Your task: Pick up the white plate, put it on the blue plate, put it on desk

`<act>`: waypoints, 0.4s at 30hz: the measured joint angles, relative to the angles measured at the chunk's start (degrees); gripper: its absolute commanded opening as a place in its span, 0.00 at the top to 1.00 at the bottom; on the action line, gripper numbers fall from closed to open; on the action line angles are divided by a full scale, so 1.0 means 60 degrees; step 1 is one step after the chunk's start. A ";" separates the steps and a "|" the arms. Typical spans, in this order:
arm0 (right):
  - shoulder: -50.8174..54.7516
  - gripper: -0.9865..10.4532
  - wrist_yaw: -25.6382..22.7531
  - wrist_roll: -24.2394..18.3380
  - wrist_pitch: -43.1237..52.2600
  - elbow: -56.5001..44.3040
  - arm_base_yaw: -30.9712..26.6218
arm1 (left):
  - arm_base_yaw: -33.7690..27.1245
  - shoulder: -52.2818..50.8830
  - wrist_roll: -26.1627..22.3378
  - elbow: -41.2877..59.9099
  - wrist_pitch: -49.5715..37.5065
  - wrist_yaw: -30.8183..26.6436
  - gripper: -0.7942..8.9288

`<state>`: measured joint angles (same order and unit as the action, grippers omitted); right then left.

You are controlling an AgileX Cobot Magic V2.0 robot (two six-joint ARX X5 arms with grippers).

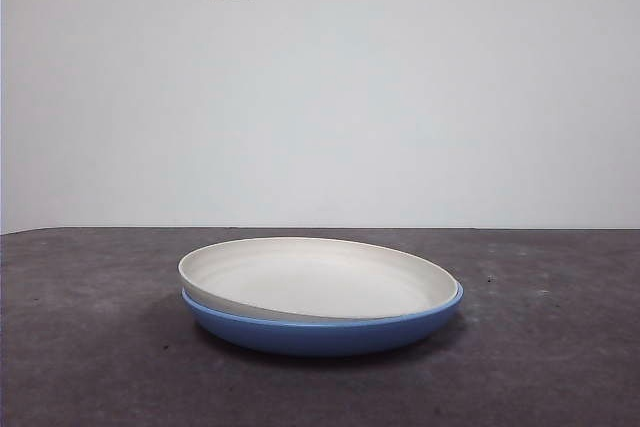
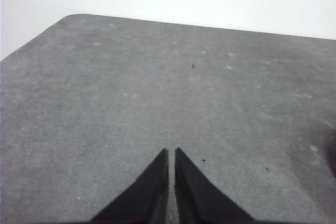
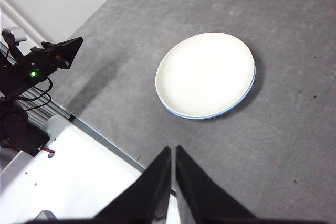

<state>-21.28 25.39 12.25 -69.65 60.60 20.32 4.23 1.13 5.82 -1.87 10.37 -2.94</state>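
- Two plates sit nested on the bench (image 1: pixel 90 347): the white plate (image 1: pixel 315 277) lies inside the blue plate (image 1: pixel 320 332), slightly tilted, its rim riding higher at the 9 o'clock side in the front view and sinking into the blue rim at 3 o'clock.
- Judging by look, the white plate is stiff, light and matte, so less slippery than the glossy blue one beneath; it may chip if dropped.
- Best hold is probably the raised rim at the lifted side, where a jaw could slip under the lip without catching the blue plate.
- From the right wrist view, the white plate (image 3: pixel 206 73) covers nearly all of the blue plate (image 3: pixel 231 108), which shows only as a thin crescent; the pair lies well apart from the right tool (image 3: pixel 173 153), ahead of it toward 12 to 1 o'clock.
- Right tool: jaws pressed together, holding nothing, high above the bench.
- Left tool (image 2: pixel 171 156): jaws pressed together too, over bare bench (image 2: pixel 157 77), no plate in its view.
- Stacking looks done; as I judge it, no plate is left to set down.
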 measured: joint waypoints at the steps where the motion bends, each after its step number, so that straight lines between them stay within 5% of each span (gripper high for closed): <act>1: 0.0015 0.91 0.0011 0.0000 0.0000 0.0000 -0.0106 | 0.0000 0.0000 0.0000 0.0000 0.0000 0.0000 0.90; 6: 0.0670 0.91 -0.0244 -0.0918 0.1373 -0.0718 -0.1111 | 0.0000 -0.0004 0.0000 0.0000 0.0000 0.0000 0.90; 12: 0.2036 0.91 -0.0284 -0.2594 0.5792 -0.3974 -0.2339 | 0.0000 -0.0004 0.0000 0.0000 0.0000 0.0000 0.90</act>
<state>-9.06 23.68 -3.31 -34.89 36.75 6.28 4.23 1.10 5.82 -1.87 10.37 -2.94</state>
